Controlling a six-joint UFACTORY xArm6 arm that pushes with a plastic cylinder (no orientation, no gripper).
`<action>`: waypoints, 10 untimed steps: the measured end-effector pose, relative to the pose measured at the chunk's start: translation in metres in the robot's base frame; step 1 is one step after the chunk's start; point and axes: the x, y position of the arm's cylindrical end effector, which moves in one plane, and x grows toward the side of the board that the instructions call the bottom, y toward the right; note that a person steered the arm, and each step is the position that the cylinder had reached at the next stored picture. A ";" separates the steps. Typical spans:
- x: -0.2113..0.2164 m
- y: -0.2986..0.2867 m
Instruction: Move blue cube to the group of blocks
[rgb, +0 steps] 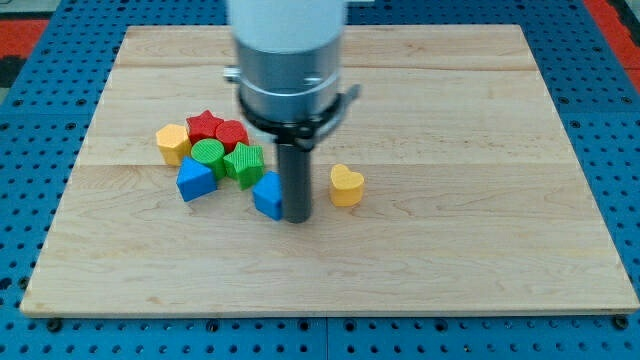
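The blue cube (267, 194) lies on the wooden board (450, 250) just below and to the right of a group of blocks. My tip (297, 217) touches the cube's right side. The group holds a yellow block (172, 143), a red star (205, 126), a red block (232, 134), a green round block (208, 155), a green block (244, 162) and a blue triangular block (195, 181). The cube sits close under the green block, almost touching it.
A yellow heart-shaped block (346, 185) lies alone to the right of my tip. The arm's grey and white body (288, 60) hangs over the board's top middle. A blue perforated surface (615, 150) surrounds the board.
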 end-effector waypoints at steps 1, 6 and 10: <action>-0.006 0.014; 0.030 -0.038; 0.010 -0.218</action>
